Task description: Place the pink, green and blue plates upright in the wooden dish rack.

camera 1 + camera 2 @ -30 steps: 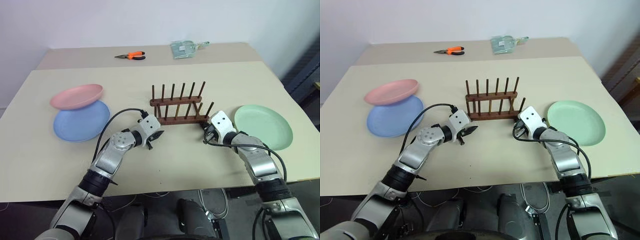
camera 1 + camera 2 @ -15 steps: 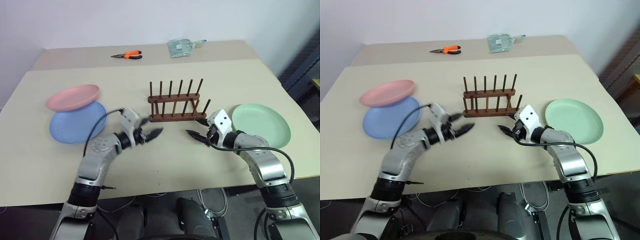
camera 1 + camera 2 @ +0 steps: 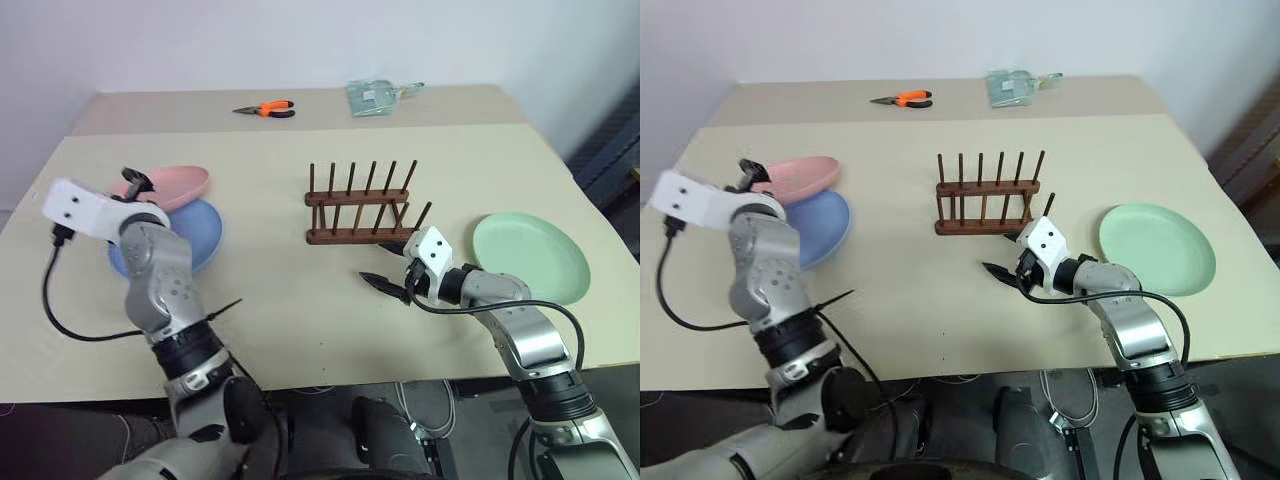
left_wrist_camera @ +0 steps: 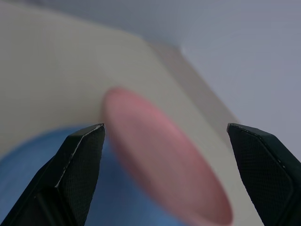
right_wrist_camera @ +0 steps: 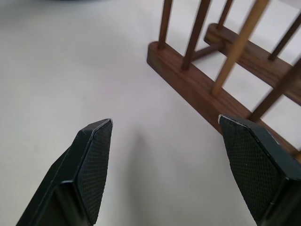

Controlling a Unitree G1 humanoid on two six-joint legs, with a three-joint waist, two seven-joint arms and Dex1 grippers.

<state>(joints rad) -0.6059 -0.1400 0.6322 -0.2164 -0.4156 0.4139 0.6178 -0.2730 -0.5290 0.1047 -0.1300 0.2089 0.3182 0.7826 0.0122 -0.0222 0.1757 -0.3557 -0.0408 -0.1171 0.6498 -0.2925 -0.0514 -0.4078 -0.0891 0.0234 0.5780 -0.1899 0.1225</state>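
From the head camera's left eye, the wooden dish rack [image 3: 363, 204] stands near the middle of the beige desk [image 3: 300, 320], its pegs upright and every slot bare. The green plate [image 3: 530, 255] lies flat toward the desk's right side, well apart from the rack. On the left the pink plate [image 3: 170, 183] rests tilted on the far rim of the blue plate [image 3: 195, 235], which lies flat. The left end effector [image 3: 135, 182] is raised over the near edge of the pink plate, its black fingers spread and empty. The right end effector [image 3: 385, 285] hovers low just in front of the rack's right end, fingers spread, holding nothing. At the far edge lie orange-handled pliers [image 3: 266, 110] and a clear packet [image 3: 375, 97].

The right eye gives the same layout: rack [image 3: 988, 195] central, green plate [image 3: 1157, 248] to its right, pink plate [image 3: 800, 176] overlapping the blue plate [image 3: 820, 225] on the left.

In the left wrist view, the two black fingertips [image 4: 80, 165] stand wide apart, with the blurred pink plate [image 4: 164, 155] between them and the blue plate [image 4: 28, 183] beneath it.

In the right wrist view, the fingertips [image 5: 91, 165] are likewise well apart above bare desk, with the rack's near rail [image 5: 207, 101] and pegs just ahead.
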